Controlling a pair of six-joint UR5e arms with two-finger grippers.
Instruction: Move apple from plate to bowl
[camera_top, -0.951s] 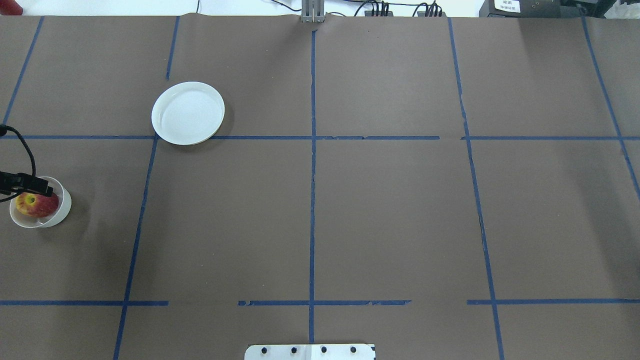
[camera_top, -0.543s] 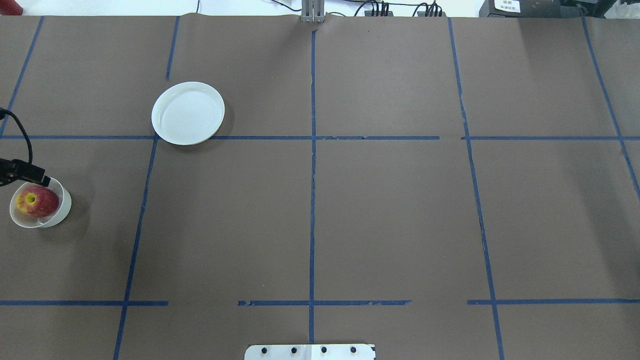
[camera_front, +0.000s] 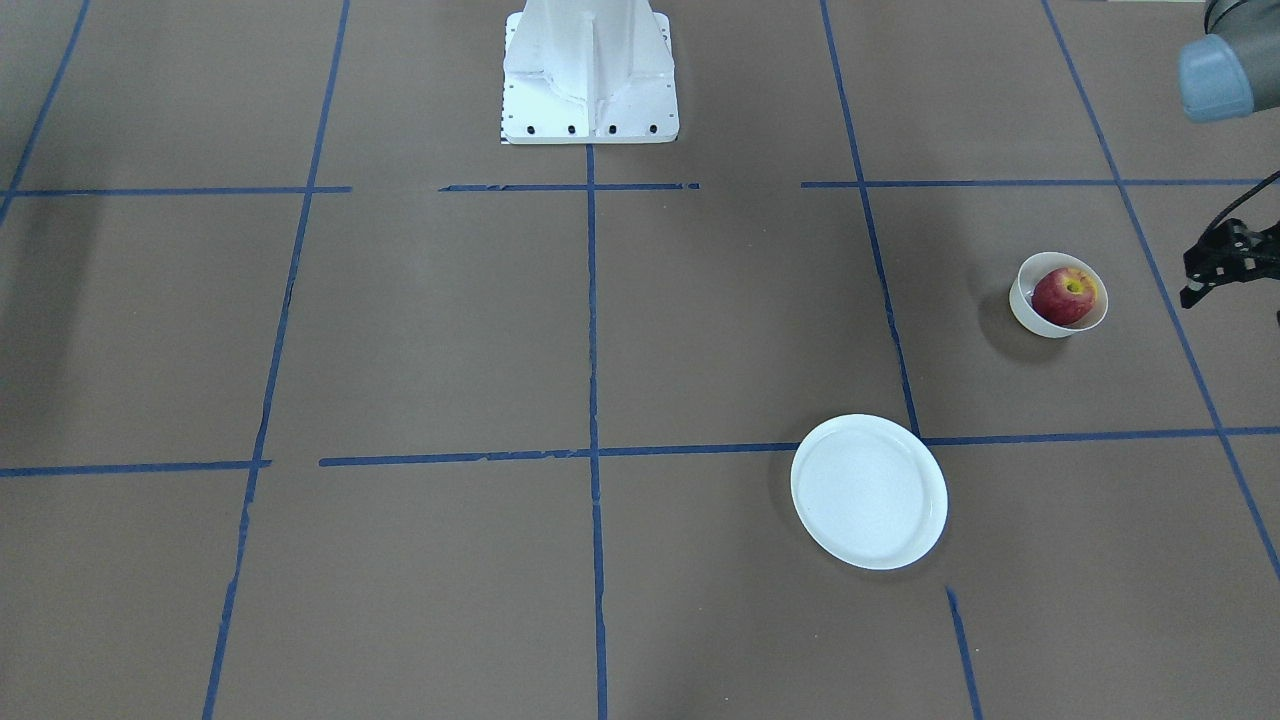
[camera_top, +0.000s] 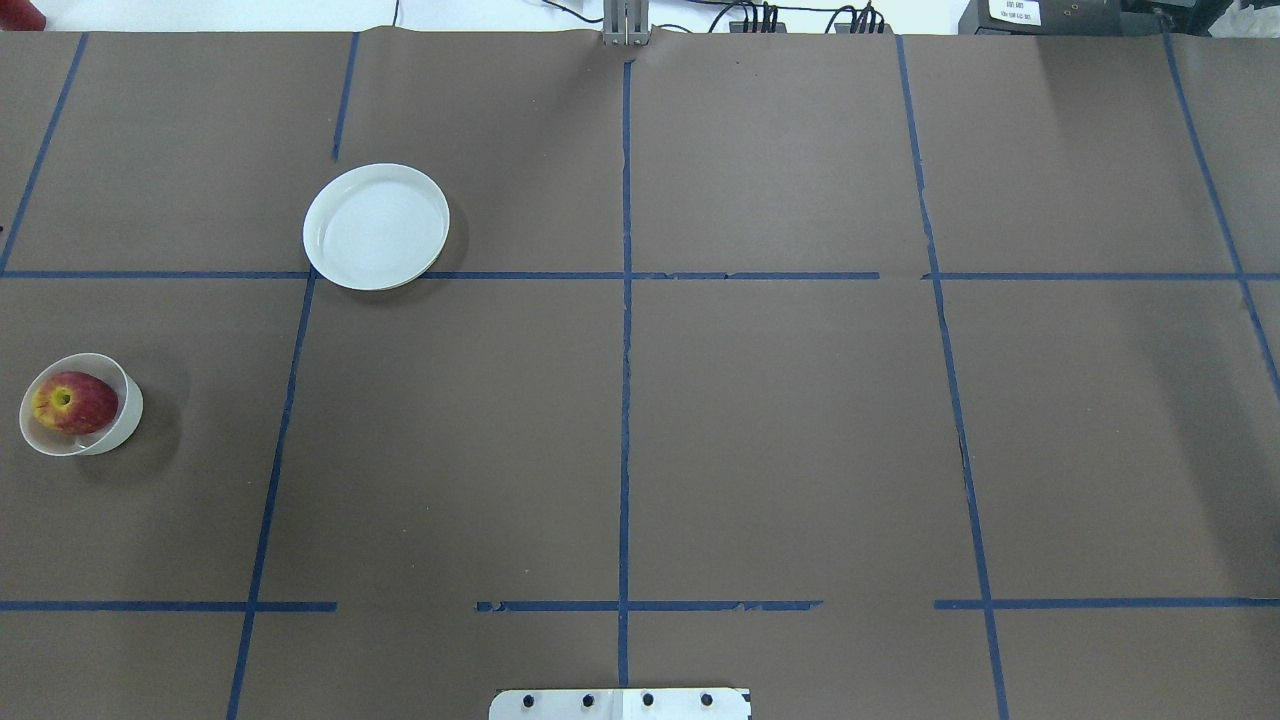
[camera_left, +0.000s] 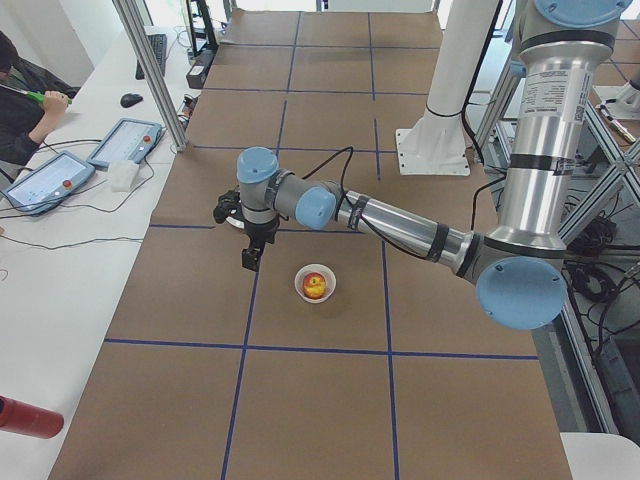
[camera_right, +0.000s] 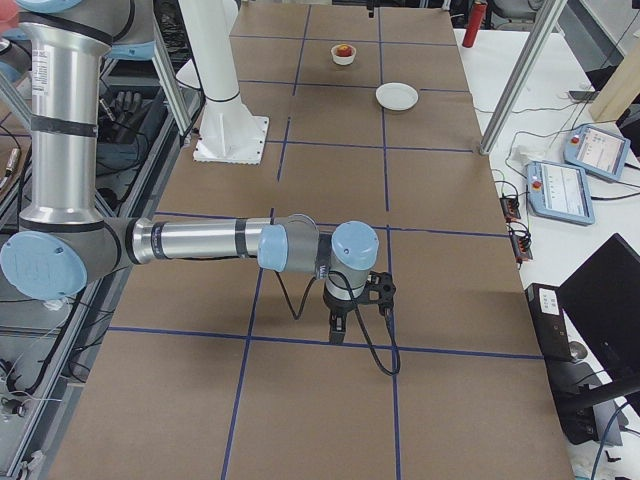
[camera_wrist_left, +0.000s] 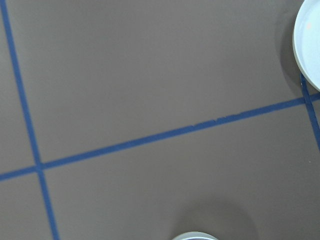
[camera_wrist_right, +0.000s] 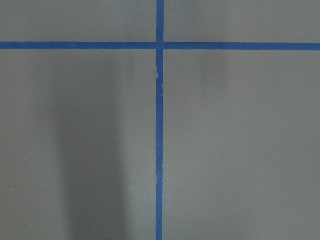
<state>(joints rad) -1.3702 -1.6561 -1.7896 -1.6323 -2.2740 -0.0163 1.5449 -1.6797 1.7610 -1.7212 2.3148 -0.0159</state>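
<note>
Here, reading the overhead view from its left edge, we find the apple (camera_top: 72, 403) sitting in the bowl (camera_top: 130, 412), which stands on the brown-papered desk (camera_top: 780, 430). The apple's yellow stem dimple faces up and leans a little toward that left edge. The fruit is too round for us to name a long axis. Up and to the right, well apart from the bowl, lies the plate (camera_top: 376, 227), its near rim overlapping a crossing of the blue tape lines (camera_top: 624, 400). One of those lines runs between plate and bowl. Further right, at the near edge, is the white mounting plate (camera_top: 620, 703). At the far right corner a dark box carries a white label (camera_top: 1015, 12) whose print is too small for us to read. The left hand (camera_left: 250, 258) hangs beside the bowl, clear of it and carrying nothing. Whether its fingers are spread we cannot tell. The right hand shows only from the side, so we cannot tell there either.
</note>
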